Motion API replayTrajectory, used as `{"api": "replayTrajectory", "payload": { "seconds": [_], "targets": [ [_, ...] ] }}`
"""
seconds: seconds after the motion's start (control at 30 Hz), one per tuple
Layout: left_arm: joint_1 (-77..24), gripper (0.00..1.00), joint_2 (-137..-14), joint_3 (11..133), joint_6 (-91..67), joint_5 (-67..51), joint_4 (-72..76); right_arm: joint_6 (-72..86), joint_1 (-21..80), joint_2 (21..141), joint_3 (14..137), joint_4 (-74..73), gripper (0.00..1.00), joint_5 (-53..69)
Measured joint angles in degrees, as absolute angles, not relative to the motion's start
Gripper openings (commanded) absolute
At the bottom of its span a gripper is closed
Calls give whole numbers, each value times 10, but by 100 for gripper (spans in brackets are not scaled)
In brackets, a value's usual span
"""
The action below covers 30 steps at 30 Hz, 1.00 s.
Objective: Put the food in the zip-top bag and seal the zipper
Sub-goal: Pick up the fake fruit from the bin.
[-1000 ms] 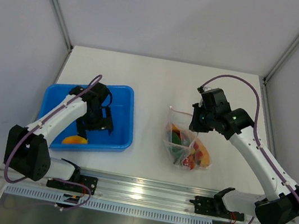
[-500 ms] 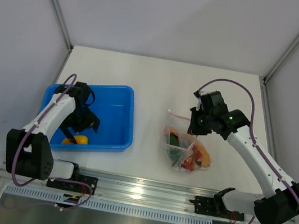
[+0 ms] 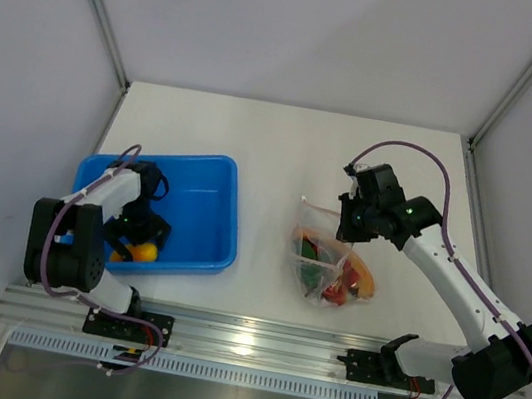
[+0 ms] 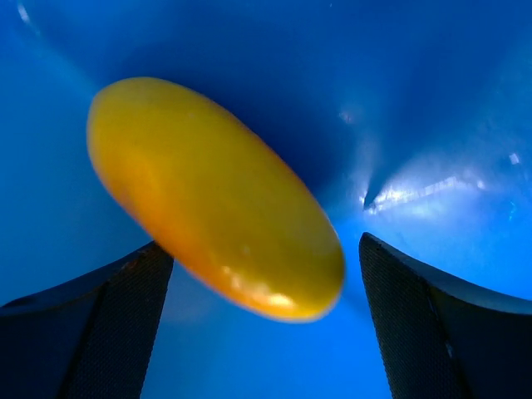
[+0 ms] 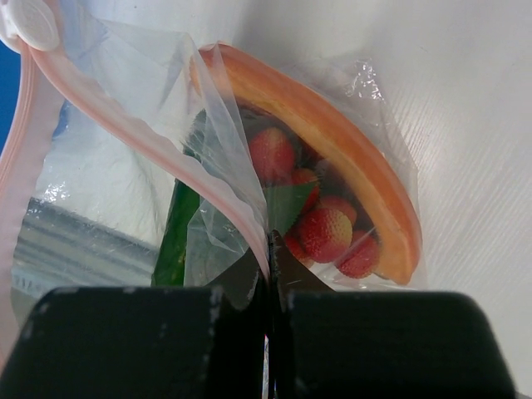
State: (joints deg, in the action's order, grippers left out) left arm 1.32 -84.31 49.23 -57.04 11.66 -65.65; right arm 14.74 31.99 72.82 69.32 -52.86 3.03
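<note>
The yellow-orange piece (image 4: pixel 216 199) is lying in the blue tray (image 3: pixel 212 186), directly ahead of the left gripper (image 4: pixel 262 249). Its long axis is slanting across the gap between the widely spread jaws, which are flanking it without gripping. Well apart, the right gripper (image 5: pixel 270 274) is pinching the zip-top bag (image 5: pixel 125 125) by its mouth edge, jaws closed.

This is a robotics lab test cell. A white worktop (image 3: pixel 285 142) is boxed in by plain white panels (image 3: pixel 304 23) set in metal struts (image 3: pixel 97 3) that run in from the upper left and upper right of the frame. Across the bottom lies an aluminium rail (image 3: pixel 254 339) (slotted, with a perforated cable channel beneath). Bolted to it are the left arm (image 3: pixel 93 208) and the right arm (image 3: pixel 451 279), both trailing purple cables.
</note>
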Motion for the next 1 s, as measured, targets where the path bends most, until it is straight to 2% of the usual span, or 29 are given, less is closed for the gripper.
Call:
{"api": "replayTrajectory", "payload": {
  "seconds": [0.27,0.47,0.57,0.7,1.0],
  "targets": [
    [14,83,-888,491,-576,129,-639,147,315,728,693,-529,0,21],
    [14,71,-889,489,-580,135,-633,147,312,726,692,-529,0,18],
    [14,59,-895,490,-579,139,-630,145,311,726,692,-530,0,16],
    [14,40,-910,500,-575,150,-630,143,310,726,692,-532,0,13],
    [14,11,-923,532,-564,163,-611,143,305,726,692,-533,0,9]
  ]
}}
